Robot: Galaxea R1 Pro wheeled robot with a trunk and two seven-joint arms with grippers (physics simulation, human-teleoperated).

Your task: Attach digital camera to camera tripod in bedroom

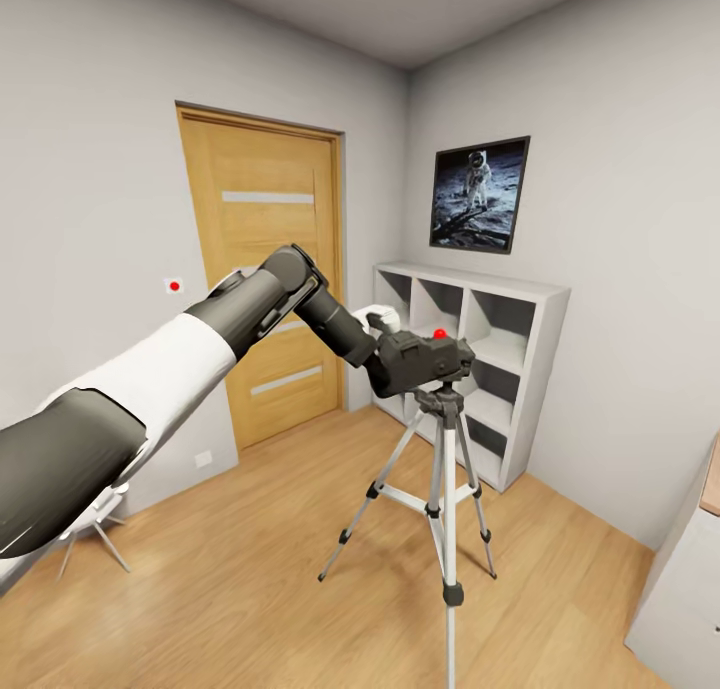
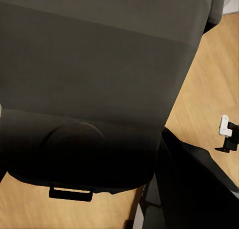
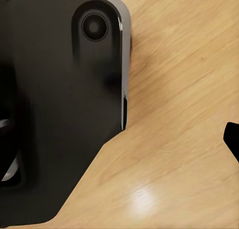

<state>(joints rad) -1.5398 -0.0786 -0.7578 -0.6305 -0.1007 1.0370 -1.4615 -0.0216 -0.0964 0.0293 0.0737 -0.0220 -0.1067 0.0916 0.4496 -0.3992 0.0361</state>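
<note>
Holding: left arm stretched across the bedroom, its hand (image 1: 385, 354) at the back of the digital camera (image 1: 425, 357), which sits on or just over the black head of the camera tripod (image 1: 443, 469).
Head view, contact: cannot tell if camera base is seated on the pan head or just above it; red dot on top faces up, body looks about level.
Head view, hand state: fingers hidden behind the camera body, looks wrapped on it, but can't confirm closed or open.
Head view, surroundings: oak door (image 1: 268, 269) behind the arm, white cube shelving (image 1: 480, 364) just behind the tripod, moon picture (image 1: 479, 194) on the wall, wood floor (image 1: 250, 569) under the splayed legs.
Left wrist view: dark flat surface right against the lens, probably the camera; plank floor at the edges; fingers not made out.
Right wrist view: black robot part over wood floor; right hand state not readable.
Risk 1: letting go before the base is seated, so the camera slides off and drops.
Risk 2: sideways push from the arm could tip the light tripod toward the shelving.
Risk 3: crooked approach, so the mount misses the plate.
</note>
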